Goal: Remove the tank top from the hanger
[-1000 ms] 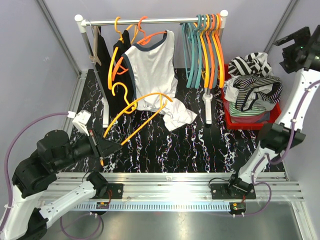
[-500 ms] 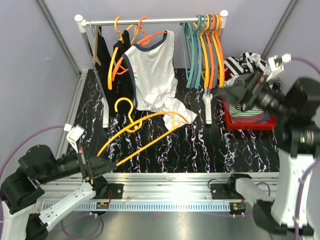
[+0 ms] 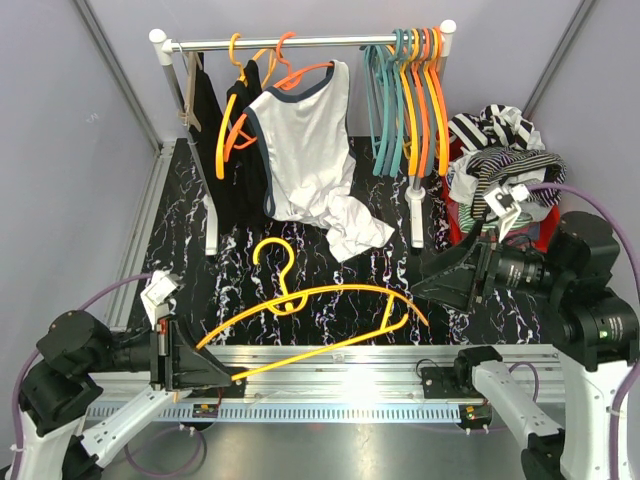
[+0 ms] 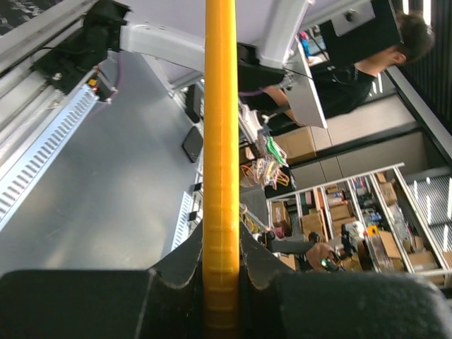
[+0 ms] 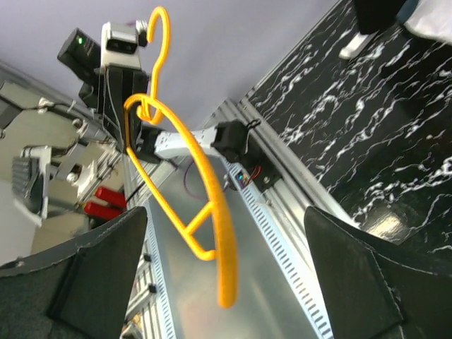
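A white tank top [image 3: 310, 140] with navy trim hangs on an orange hanger on the rail; white cloth [image 3: 355, 232] lies bunched on the table below it. My left gripper [image 3: 215, 375] is shut on the bar of a bare yellow hanger [image 3: 320, 300], which stretches over the table's near edge. In the left wrist view the bar [image 4: 220, 141] runs up from between the closed jaws of that gripper [image 4: 220, 247]. My right gripper [image 3: 425, 282] is open, by the hanger's right end. In the right wrist view, that end [image 5: 220, 268] shows between the spread jaws [image 5: 226, 212], touching neither.
The clothes rail [image 3: 300, 42] carries black garments [image 3: 210, 110] and a bunch of teal and orange hangers [image 3: 410, 90]. Its white foot [image 3: 415, 215] stands on the black marbled table. A red bin [image 3: 500, 245] with striped clothes sits at the right. Aluminium rails run along the near edge.
My left gripper has pulled the yellow hanger away from the tank top toward the near edge. My right arm has swung down from the upper right to the hanger's right end.
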You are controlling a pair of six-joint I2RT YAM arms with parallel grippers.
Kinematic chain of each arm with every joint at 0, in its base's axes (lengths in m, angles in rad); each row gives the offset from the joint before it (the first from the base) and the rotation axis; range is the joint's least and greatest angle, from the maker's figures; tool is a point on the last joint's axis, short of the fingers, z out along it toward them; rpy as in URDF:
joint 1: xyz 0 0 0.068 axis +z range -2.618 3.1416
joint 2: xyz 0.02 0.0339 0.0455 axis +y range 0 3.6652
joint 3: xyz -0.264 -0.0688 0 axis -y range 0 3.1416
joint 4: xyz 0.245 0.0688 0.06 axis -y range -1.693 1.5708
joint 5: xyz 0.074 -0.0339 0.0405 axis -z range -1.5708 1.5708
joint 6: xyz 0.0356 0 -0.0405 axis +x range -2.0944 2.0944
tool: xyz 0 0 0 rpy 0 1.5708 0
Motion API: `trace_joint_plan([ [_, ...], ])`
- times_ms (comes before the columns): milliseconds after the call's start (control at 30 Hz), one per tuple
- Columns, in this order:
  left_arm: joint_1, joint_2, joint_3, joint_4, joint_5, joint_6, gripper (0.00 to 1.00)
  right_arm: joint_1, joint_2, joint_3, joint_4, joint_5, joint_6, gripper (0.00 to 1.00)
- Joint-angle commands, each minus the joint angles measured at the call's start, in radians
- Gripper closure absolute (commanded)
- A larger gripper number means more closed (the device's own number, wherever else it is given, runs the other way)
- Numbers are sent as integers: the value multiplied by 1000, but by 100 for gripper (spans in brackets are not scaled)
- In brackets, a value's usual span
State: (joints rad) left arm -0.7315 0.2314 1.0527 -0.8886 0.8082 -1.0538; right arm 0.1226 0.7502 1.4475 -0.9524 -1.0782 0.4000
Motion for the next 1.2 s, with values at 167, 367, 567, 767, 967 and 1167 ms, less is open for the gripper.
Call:
trace_joint_plan([
  [167,-3,45,46,103,114,-15,100,147,67,-31,-30,-93,-52,3],
  [367,-3,62,6,149,109,-11,100,219,63,-90,116,-219,100,9],
  [567,-3,120,6,157,101,32,100,284,87,-114,161,-246,151,23],
  [767,-3,163,1,191,92,54,100,330,103,-108,155,-253,149,37],
  [967,-3,190,24,146,75,104,100,336,100,-105,95,-235,109,100],
  [1167,-3,197,81,-33,-67,185,3,336,113,-46,-34,-172,17,100],
])
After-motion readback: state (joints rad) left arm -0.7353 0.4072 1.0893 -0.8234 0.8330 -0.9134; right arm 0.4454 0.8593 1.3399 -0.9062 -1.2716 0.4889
